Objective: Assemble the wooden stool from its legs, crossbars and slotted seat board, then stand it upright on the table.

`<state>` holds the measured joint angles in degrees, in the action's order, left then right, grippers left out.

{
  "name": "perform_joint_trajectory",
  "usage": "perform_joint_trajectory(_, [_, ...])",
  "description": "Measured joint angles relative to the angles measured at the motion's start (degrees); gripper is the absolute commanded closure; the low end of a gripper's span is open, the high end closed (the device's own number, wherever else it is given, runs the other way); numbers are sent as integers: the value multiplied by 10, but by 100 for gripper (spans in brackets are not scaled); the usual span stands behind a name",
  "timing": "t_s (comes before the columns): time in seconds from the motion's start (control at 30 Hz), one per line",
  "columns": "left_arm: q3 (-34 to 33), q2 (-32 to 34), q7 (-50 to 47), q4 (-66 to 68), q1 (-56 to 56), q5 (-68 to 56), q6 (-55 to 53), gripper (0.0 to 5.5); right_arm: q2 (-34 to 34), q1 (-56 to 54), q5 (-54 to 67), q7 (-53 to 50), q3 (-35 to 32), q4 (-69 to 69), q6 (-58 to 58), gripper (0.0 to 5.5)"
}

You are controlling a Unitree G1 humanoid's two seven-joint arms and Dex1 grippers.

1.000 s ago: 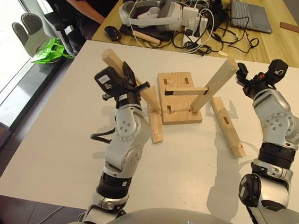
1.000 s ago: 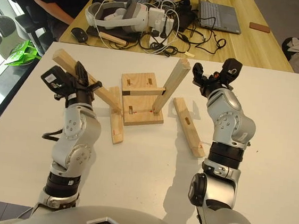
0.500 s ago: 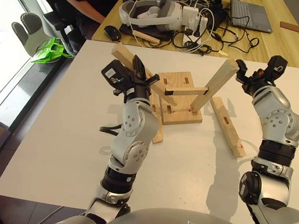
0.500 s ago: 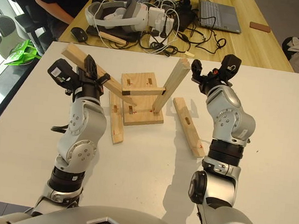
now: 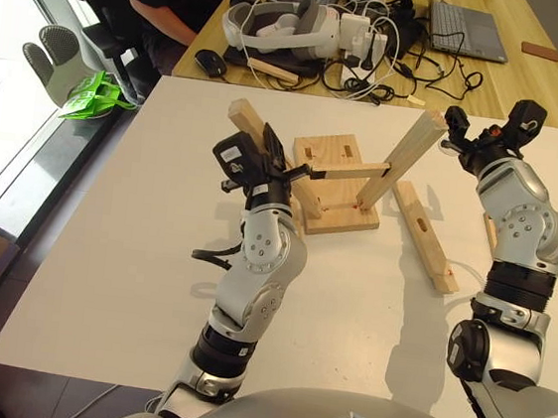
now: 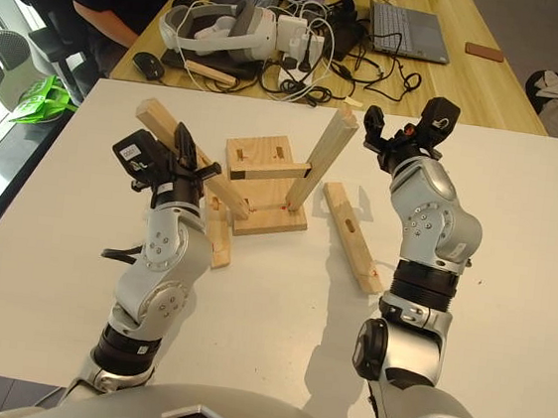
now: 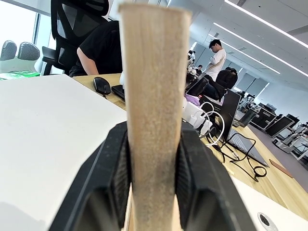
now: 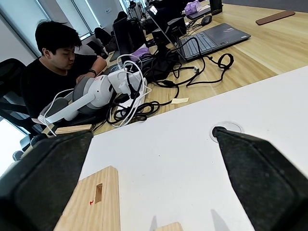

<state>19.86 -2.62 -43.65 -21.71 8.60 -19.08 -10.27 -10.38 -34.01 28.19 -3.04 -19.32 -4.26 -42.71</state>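
Closer to the seat board (image 5: 331, 151) now, the left tool (image 5: 270, 164) clenches a tilted leg (image 5: 249, 121) over the counter (image 5: 105, 251); the right tool (image 5: 490, 123) hangs near the board's upright leg (image 5: 405, 162). Left wrist: fingers (image 7: 109, 185) pinch the leg. Right wrist: fingers (image 8: 43, 187) spread, released.

Standing leg (image 5: 401, 164) on seat board (image 5: 327, 152); loose leg (image 5: 426, 234) right.

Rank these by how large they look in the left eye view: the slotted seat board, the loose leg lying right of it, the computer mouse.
1. slotted seat board
2. loose leg, longer but much narrower
3. computer mouse, clearly smallest, though also farthest away
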Motion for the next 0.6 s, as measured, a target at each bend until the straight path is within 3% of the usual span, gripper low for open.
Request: perform_joint_trajectory(0.6, [28, 0, 6, 72, 17, 87, 50, 448, 0, -5, -6, 10, 8, -13, 9, 78])
